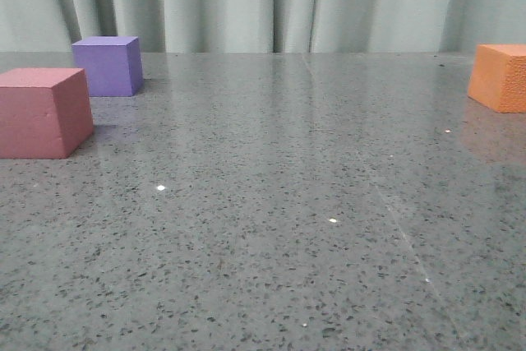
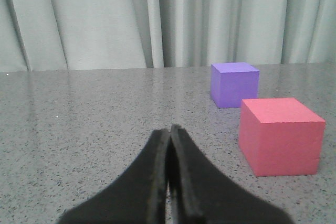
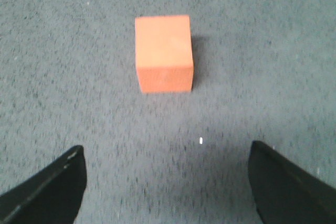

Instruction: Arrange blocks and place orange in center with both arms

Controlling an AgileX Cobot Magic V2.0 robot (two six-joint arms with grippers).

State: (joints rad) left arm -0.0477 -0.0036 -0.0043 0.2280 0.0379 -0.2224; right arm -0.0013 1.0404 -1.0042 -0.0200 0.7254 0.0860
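A pale grey-green pleated curtain (image 1: 271, 2) hangs across the far side. The speckled grey stone table (image 1: 271, 228) gleams with small light spots.

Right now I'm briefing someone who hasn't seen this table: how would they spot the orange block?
Look over the grey speckled table to its far right edge, away from the two cubes grouped on the left. The orange block sits there alone. Its colour sets it apart from the smooth purple cube and pink-red cube.
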